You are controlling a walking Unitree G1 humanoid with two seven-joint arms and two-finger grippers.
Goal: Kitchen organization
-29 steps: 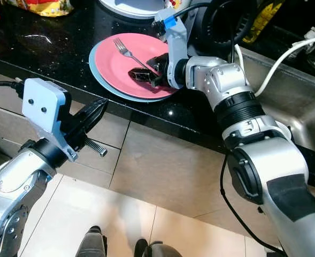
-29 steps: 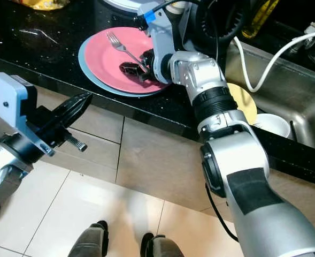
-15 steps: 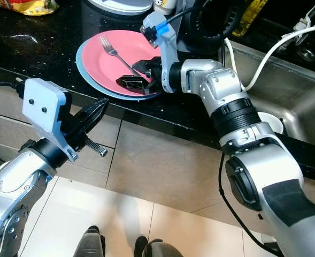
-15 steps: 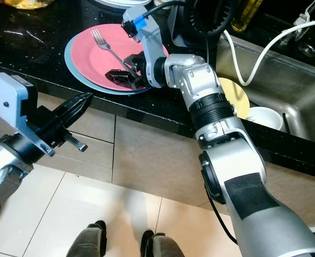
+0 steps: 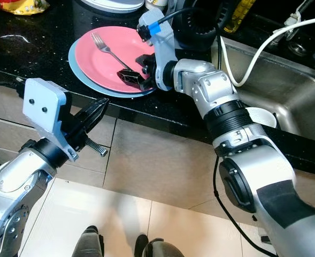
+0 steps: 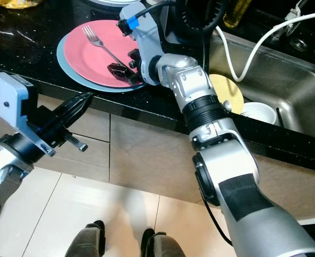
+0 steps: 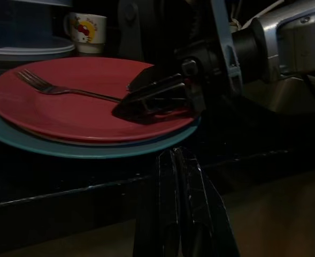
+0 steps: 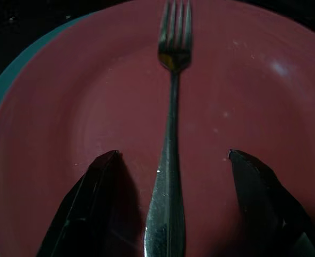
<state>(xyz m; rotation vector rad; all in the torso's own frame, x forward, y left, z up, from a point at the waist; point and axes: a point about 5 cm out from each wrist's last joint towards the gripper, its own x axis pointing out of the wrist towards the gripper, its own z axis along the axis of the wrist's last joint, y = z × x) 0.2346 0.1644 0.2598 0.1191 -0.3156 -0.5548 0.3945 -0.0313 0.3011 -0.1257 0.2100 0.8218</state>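
Right tool (image 5: pixel 133 76) low over the pink plate (image 5: pixel 101 61), fingers spread wide, one on either side of the fork (image 5: pixel 106 49) handle, gripping nothing. In the right wrist view, fork handle (image 8: pixel 167 176) running straight between the two black fingers (image 8: pixel 85 214), with a gap to each; tines toward the plate's far side. Cannot tell whether the fingertips touch the plate surface.

Pink plate stacked on a blue plate (image 5: pixel 78 68) of slightly larger rim, both on the black tabletop (image 5: pixel 34 45), close to its near edge. Fork lying diagonally on the pink plate, tines at the far left, handle end toward the right tool.

Left tool (image 5: pixel 95 112) held out in front of the tabletop's near edge, roughly level with the plates and well apart from them, over the beige cabinet fronts; fingers pressed together in the left wrist view (image 7: pixel 181 214), holding nothing.

Farther back, a white mug (image 7: pixel 86 32) with a red and yellow print, beyond the plates. To the right, a steel sink (image 5: pixel 285 91) with a white cable (image 5: pixel 259 51) draped across it, and a yellow item (image 6: pixel 224 93) beside a white bowl (image 6: pixel 258 113) at the sink's near side. Tiled floor (image 5: pixel 109 214) below.
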